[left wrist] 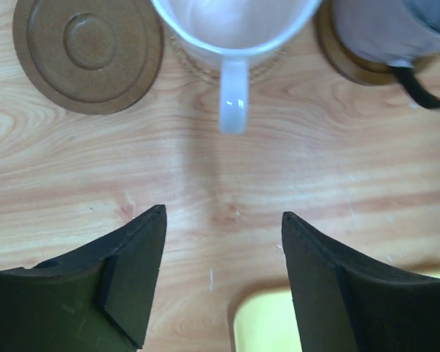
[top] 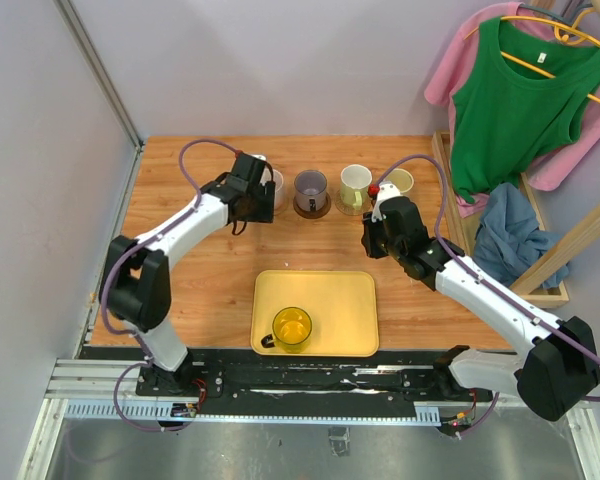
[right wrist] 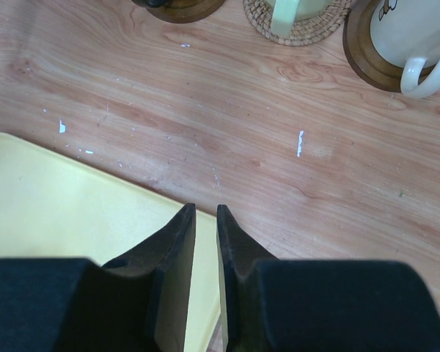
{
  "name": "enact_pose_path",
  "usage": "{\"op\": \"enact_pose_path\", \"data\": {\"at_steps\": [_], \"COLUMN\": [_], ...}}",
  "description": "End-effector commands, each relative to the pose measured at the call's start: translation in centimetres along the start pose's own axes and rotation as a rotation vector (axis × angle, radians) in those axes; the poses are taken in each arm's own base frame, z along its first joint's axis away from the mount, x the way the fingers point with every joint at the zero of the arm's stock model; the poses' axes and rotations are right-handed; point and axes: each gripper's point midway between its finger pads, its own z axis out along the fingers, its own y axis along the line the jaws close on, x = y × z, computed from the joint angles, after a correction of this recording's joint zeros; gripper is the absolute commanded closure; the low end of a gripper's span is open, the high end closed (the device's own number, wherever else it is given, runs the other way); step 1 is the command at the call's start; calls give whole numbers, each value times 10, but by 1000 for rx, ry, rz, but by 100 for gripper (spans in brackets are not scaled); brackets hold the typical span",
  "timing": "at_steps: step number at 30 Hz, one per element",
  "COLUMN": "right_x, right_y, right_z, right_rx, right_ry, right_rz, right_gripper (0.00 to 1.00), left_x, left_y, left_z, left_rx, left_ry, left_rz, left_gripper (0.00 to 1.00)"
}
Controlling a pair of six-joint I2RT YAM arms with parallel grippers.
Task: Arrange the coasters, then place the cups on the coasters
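Note:
A pale pink cup (left wrist: pixel 235 29) stands on a tan coaster (left wrist: pixel 275 64), handle toward my left gripper (left wrist: pixel 224 220), which hangs open and empty just short of it. To its left lies a bare dark coaster (left wrist: pixel 88 51). To its right a purple-grey cup (top: pixel 310 188) sits on a dark coaster (left wrist: pixel 345 62). Further right, a green-white cup (top: pixel 355 184) rests on a woven coaster (right wrist: pixel 301 33) and a cream cup (right wrist: pixel 411 29) on a dark coaster (right wrist: pixel 363 59). The yellow cup (top: pixel 292 327) stands in the tray (top: pixel 345 300). My right gripper (right wrist: pixel 206 209) hovers at the tray's far right corner, slightly open and holding nothing.
The yellow rectangular tray sits at the near middle of the wooden table. A wooden rack (top: pixel 570 240) with green (top: pixel 515 100), pink and blue clothing stands past the table's right edge. Grey walls close the left and back.

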Motion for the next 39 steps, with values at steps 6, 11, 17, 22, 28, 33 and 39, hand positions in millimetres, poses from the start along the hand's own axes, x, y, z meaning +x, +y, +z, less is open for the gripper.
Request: {"op": "enact_pose_path", "data": {"at_steps": [6, 11, 17, 22, 28, 33, 39], "right_x": [-9, -8, 1, 6, 17, 36, 51], "right_y": [-8, -3, 1, 3, 32, 65, 105], "right_z": [-6, -4, -5, -11, -25, -48, -62], "right_rx": [30, 6, -18, -37, -210, -315, -431], "right_ry": [-37, -27, 4, 13, 49, 57, 86], "right_rz": [10, 16, 22, 21, -6, -140, -234], "right_gripper": [80, 75, 58, 54, 56, 55, 61], "left_x": [63, 119, 152, 162, 199, 217, 229], "left_y": [-40, -46, -57, -64, -49, -47, -48], "left_z": [-92, -128, -159, -187, -196, -204, -211], "left_rx": [312, 354, 407, 468, 407, 415, 447], "left_ry": [57, 152, 224, 268, 387, 434, 455], "left_rz": [163, 217, 229, 227, 214, 167, 141], "left_gripper": [17, 15, 15, 14, 12, 11, 10]}}
